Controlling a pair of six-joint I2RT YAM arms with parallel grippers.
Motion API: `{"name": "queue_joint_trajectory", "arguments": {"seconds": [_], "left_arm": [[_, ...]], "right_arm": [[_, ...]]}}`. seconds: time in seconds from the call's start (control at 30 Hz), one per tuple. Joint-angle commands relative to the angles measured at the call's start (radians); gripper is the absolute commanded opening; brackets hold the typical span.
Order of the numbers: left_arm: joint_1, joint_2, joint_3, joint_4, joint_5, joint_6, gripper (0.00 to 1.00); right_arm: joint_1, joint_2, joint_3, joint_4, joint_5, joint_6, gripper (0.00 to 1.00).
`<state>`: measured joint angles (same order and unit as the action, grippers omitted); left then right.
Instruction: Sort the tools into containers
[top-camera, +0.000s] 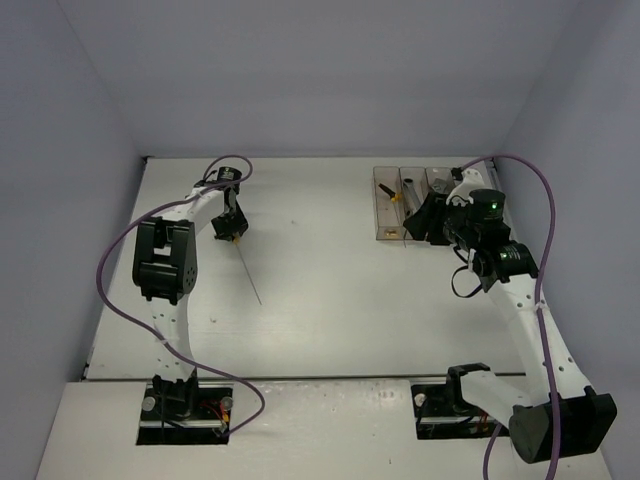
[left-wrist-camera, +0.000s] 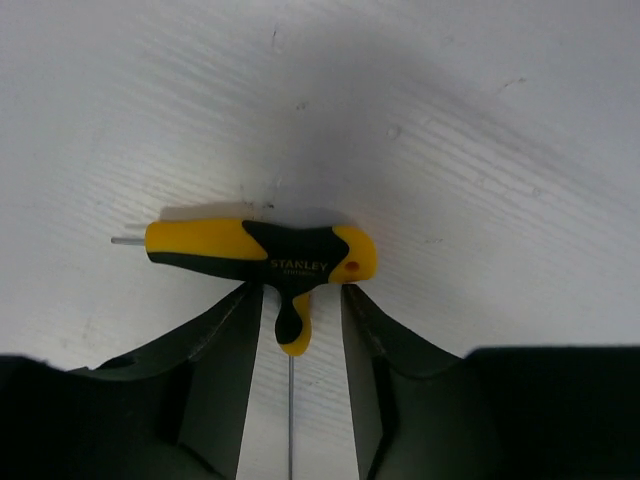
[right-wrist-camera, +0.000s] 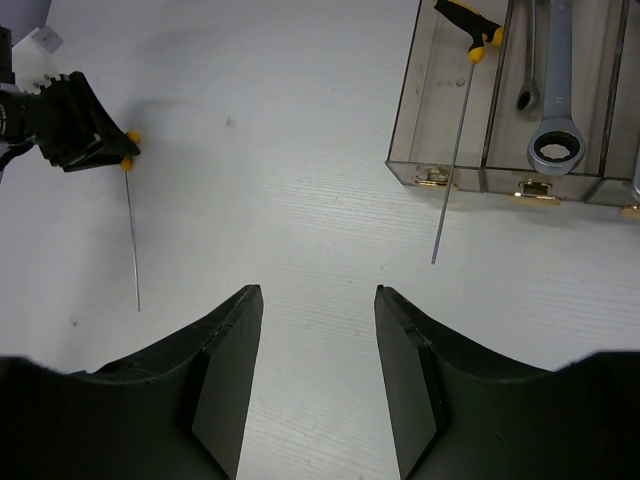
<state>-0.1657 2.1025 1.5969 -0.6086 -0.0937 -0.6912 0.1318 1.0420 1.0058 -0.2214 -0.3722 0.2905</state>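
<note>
Left hand (left-wrist-camera: 300, 300): partly open, fingers flanking the neck of a yellow-black T-handle driver (left-wrist-camera: 260, 250), a gap on each side. Crossbar just ahead of the fingertips, rod trailing back between them, flat on the worktop (left-wrist-camera: 450, 120). Right hand (right-wrist-camera: 318, 300): open, holding nothing. Bins (right-wrist-camera: 405, 110) ahead to its right, second driver (right-wrist-camera: 478, 35) and ring wrench (right-wrist-camera: 555, 110) inside.

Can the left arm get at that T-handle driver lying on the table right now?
Probably yes: its jaws stand either side of the T-handle driver, at its stem, nothing else between.
</note>
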Motion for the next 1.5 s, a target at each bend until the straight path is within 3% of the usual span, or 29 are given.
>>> {"name": "queue_joint_trajectory", "arguments": {"seconds": [0.0, 0.13, 0.33, 0.5, 0.8, 1.47], "left_arm": [[0.006, -0.006, 0.026, 0.013, -0.012, 0.002, 0.26], [0.005, -0.040, -0.009, 0.015, 0.007, -0.013, 0.00], [-0.009, -0.224, -0.050, 0.017, 0.070, -0.032, 0.00], [-0.050, -0.396, -0.086, 0.032, 0.191, -0.092, 0.00], [-0.239, -0.612, -0.223, 0.217, 0.315, -0.188, 0.00], [-0.334, -0.707, -0.329, 0.404, 0.475, -0.127, 0.00]], "right_arm": [[0.003, -0.005, 0.001, 0.022, -0.036, 0.006, 0.46], [0.010, 0.014, 0.005, 0.024, -0.054, 0.007, 0.47], [0.075, 0.068, 0.031, 0.025, -0.049, 0.000, 0.47], [0.262, 0.167, 0.088, 0.030, 0.032, -0.013, 0.47], [0.475, 0.325, 0.235, 0.116, 0.122, 0.037, 0.45], [0.514, 0.396, 0.337, 0.209, 0.151, 0.082, 0.41]]}}
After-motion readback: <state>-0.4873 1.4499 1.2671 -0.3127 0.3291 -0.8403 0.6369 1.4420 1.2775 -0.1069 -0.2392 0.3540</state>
